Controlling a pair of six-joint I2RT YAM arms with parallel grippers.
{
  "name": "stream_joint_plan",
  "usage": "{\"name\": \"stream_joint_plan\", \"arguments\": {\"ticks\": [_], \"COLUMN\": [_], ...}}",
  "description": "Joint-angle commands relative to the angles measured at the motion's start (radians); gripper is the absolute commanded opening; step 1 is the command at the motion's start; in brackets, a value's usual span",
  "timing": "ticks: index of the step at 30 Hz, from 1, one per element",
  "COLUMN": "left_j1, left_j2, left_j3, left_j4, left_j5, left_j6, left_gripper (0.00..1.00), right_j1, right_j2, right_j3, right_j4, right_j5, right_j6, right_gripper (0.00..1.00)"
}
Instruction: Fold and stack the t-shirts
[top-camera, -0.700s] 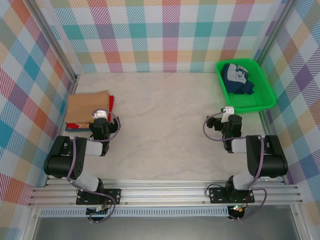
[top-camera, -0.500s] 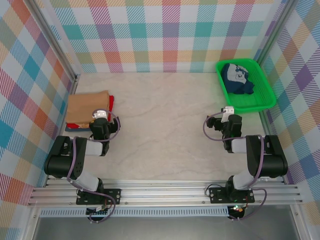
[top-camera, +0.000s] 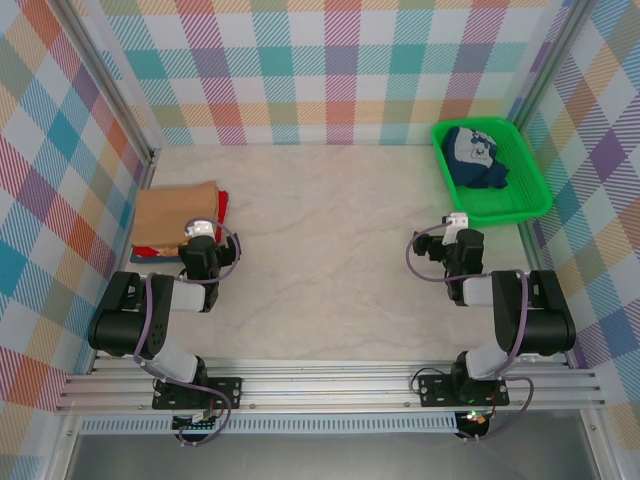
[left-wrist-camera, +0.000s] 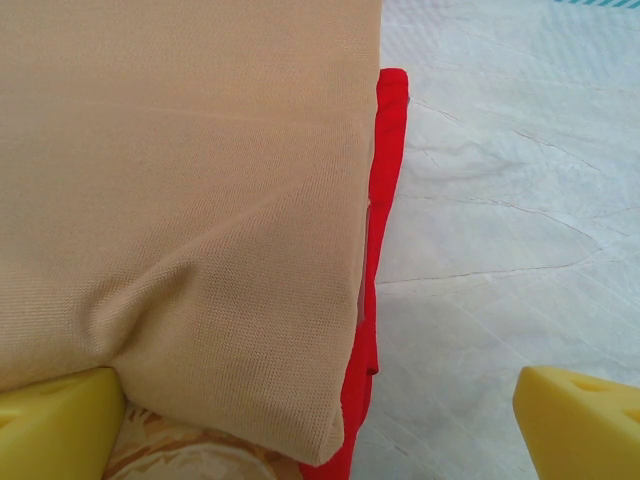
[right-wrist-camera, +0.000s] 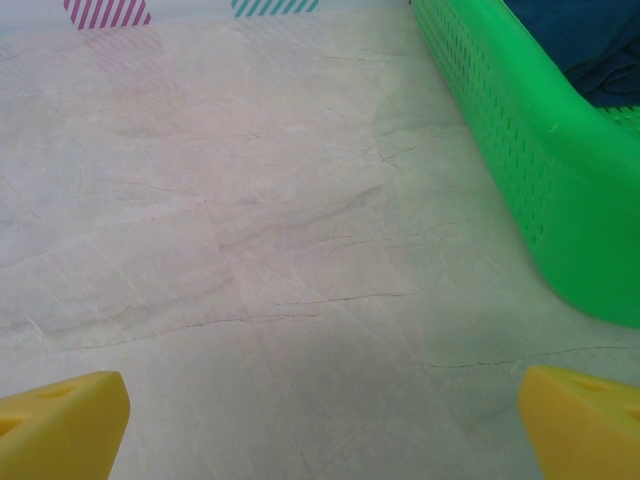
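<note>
The left hand (top-camera: 199, 236) and right hand (top-camera: 456, 228) are wide open, empty. Next, I think, the right hand must fetch the crumpled navy cloth t-shirt (top-camera: 476, 158) from the green plastic basket (top-camera: 528, 203).

Pastel plaid walls (top-camera: 340, 70) enclose three sides of a pale, seemingly marble-patterned worktop (top-camera: 320, 230); aluminium rails (top-camera: 330, 385) run along its near edge.

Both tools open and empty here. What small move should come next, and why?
Probably the right tool should reach forward-right over the green basket: the navy t-shirt lies bunched and unfolded there, the tool's jaws stand open and empty, and the tan t-shirt already lies folded at left.
</note>
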Motion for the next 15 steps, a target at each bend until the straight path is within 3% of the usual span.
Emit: {"name": "stream_joint_plan", "arguments": {"ticks": [1, 4, 7, 9, 11, 13, 14, 15], "left_j1": [-0.007, -0.118, -0.167, -0.191, -0.195, -0.173, -0.142, -0.116], "left_j2": [-0.059, -0.207, -0.457, -0.584, -0.644, -0.596, -0.546, -0.507], "left_j3": [-0.017, -0.037, 0.033, 0.131, 0.301, 0.551, 0.682, 0.769], "left_j4": [0.040, -0.021, -0.284, -0.425, -0.622, -0.943, -1.137, -1.276], "left_j5": [-0.012, -0.232, -0.352, -0.376, -0.375, -0.370, -0.308, -0.293], "left_j6": [0.014, 0.069, 0.009, 0.038, 0.024, -0.112, -0.251, -0.403], "left_gripper": [1.00, 1.00, 1.00, 1.00, 1.00, 1.00, 1.00, 1.00], "right_j1": [0.000, 0.026, 0.073, 0.129, 0.142, 0.116, 0.109, 0.105], "right_j2": [-0.075, -0.227, -0.461, -0.597, -0.610, -0.512, -0.441, -0.376], "right_j3": [-0.003, -0.019, 0.036, 0.198, 0.421, 0.712, 0.832, 0.915], "right_j4": [0.002, -0.090, -0.291, -0.532, -0.783, -1.117, -1.251, -1.341], "right_j5": [0.003, 0.060, 0.155, 0.260, 0.333, 0.258, 0.278, 0.388], "right_j6": [-0.008, -0.017, -0.011, -0.018, 0.074, 0.095, 0.142, 0.286], "right_gripper": [1.00, 1.00, 1.00, 1.00, 1.00, 1.00, 1.00, 1.00]}}
